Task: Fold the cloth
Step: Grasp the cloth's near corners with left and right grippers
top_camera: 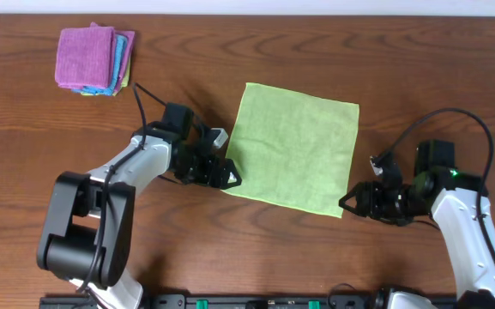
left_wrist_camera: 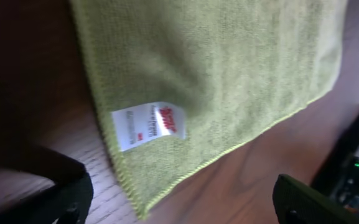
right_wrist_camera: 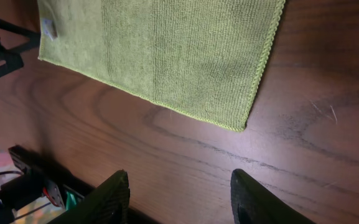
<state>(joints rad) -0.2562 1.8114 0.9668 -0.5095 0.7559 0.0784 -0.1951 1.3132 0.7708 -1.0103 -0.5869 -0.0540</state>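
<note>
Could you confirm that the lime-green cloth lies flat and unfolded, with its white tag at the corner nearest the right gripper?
Not quite: the cloth lies flat and unfolded, but its white tag is at the corner nearest the left gripper, not the right gripper, as the left wrist view shows.

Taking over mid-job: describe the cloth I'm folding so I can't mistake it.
On the wooden table, look between the left claw and right claw. The cloth lies spread flat there, lime-green with a small white tag, unlike the folded purple-topped stack at the far-left corner.
</note>
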